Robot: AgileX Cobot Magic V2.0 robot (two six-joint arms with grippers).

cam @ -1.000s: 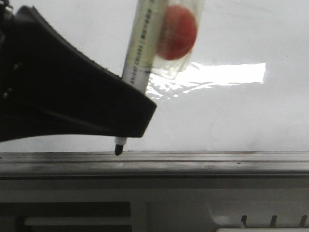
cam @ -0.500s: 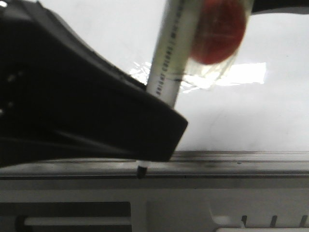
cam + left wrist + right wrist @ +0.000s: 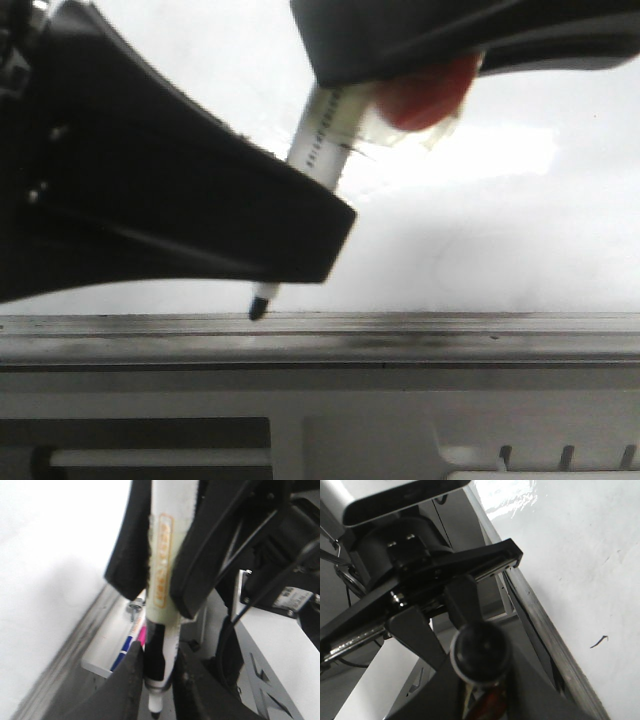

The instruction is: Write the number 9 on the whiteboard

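Observation:
A white marker (image 3: 322, 140) with a black tip (image 3: 260, 305) stands tilted over the near edge of the glossy whiteboard (image 3: 480, 250), its tip just above the grey rail (image 3: 450, 335). My left gripper (image 3: 156, 680) is shut on the marker's lower barrel (image 3: 159, 650). From above, my right gripper (image 3: 400, 60) clasps its upper part, where a red blob under clear tape (image 3: 425, 95) sticks out. In the right wrist view the marker's round black end (image 3: 480, 652) sits between the right gripper's (image 3: 480, 690) fingers. The whiteboard (image 3: 580, 555) carries only a tiny black tick (image 3: 599, 641). The number 9 is out of view.
A white tray (image 3: 100, 660) below the rail holds blue and pink pens (image 3: 131, 642). White machine housing (image 3: 280, 660) and black cables (image 3: 235, 625) lie close to the left arm. The left arm's body (image 3: 420, 580) hangs off to the side of the rail.
The right gripper has come in from above and closed round the marker's upper part. The marker swung right, then back left, and its tip is again at the rail.

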